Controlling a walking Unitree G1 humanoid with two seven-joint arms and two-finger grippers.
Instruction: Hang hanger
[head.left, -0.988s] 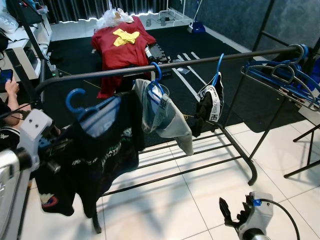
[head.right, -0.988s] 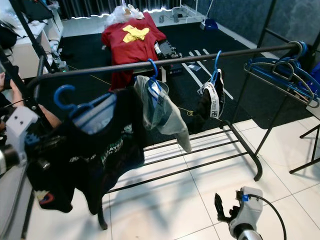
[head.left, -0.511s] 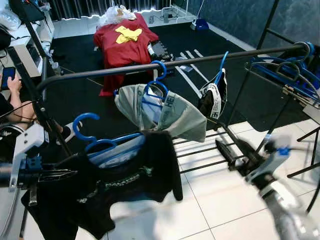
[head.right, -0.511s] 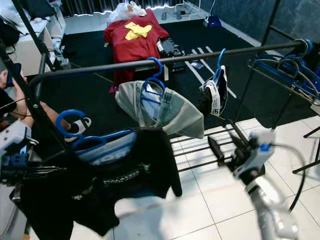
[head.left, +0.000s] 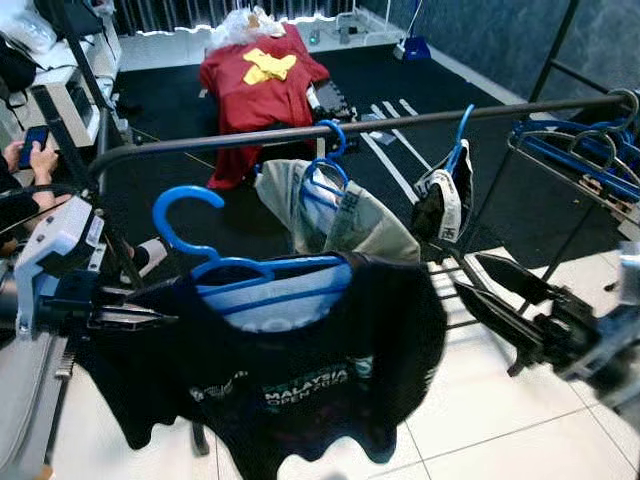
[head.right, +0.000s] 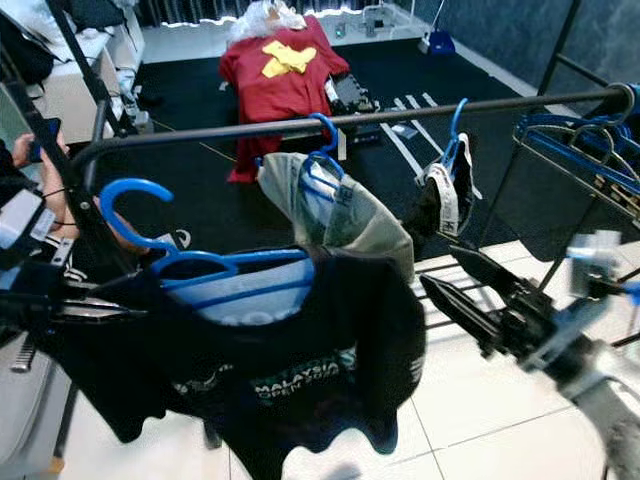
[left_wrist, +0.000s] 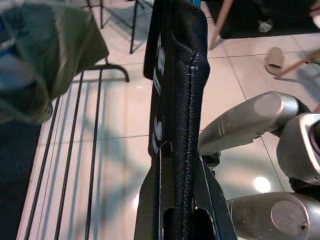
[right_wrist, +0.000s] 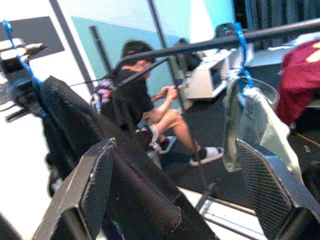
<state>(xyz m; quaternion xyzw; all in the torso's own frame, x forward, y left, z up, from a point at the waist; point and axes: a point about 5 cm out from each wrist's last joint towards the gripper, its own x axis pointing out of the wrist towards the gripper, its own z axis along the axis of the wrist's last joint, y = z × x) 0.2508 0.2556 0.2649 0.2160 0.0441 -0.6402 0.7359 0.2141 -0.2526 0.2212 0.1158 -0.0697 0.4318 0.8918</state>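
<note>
In the left eye view, a blue plastic hanger (head.left: 215, 262) carrying a black printed T-shirt (head.left: 300, 370) is held below and in front of the black metal rail (head.left: 350, 125), its hook not yet over the rail. The left gripper (head.left: 140, 318) is clamped on the shirt's shoulder edge; the right gripper (head.left: 500, 300) is spread wide beside the shirt's other side, holding nothing. The shirt could slide off the hanger if it were tilted.

In the right eye view, the hook could foul the grey garment (head.right: 345, 215) hung from the rail.

In the left wrist view, the fingers (left_wrist: 207, 192) are closed on black fabric.

In the right wrist view, a seated person (right_wrist: 142, 102) is beyond the rail. No containers are seen.
</note>
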